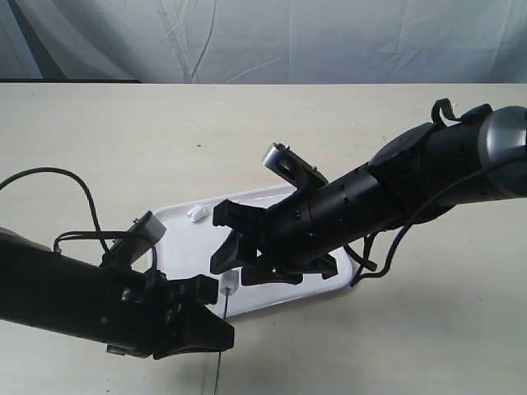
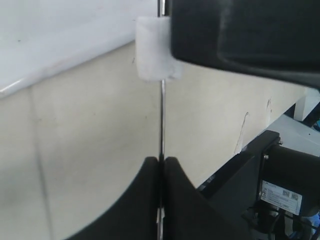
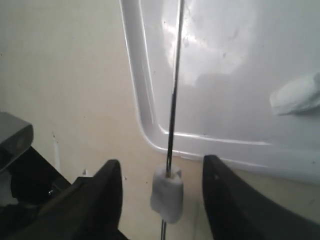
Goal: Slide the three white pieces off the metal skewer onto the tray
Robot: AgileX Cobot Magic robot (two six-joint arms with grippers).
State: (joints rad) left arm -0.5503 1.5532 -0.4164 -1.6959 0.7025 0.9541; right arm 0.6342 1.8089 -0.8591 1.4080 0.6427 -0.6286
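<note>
The thin metal skewer (image 2: pixel 161 120) is pinched in my left gripper (image 2: pixel 161 161), which is shut on it near the tray's front edge (image 1: pixel 221 313). One white piece (image 3: pixel 167 192) is threaded on the rod just outside the white tray (image 3: pixel 225 60), also seen close up (image 2: pixel 154 49). My right gripper (image 3: pixel 161 165) is open, one finger on each side of that piece without touching it (image 1: pixel 226 267). A second white piece (image 1: pixel 198 212) lies loose on the tray (image 3: pixel 297 95). The third piece is hidden.
The right arm (image 1: pixel 387 193) lies across the tray and covers much of it (image 1: pixel 177 247). The left arm (image 1: pixel 74 300) sits at the table's near left corner. A grey cloth backdrop (image 1: pixel 263 37) hangs behind the beige table.
</note>
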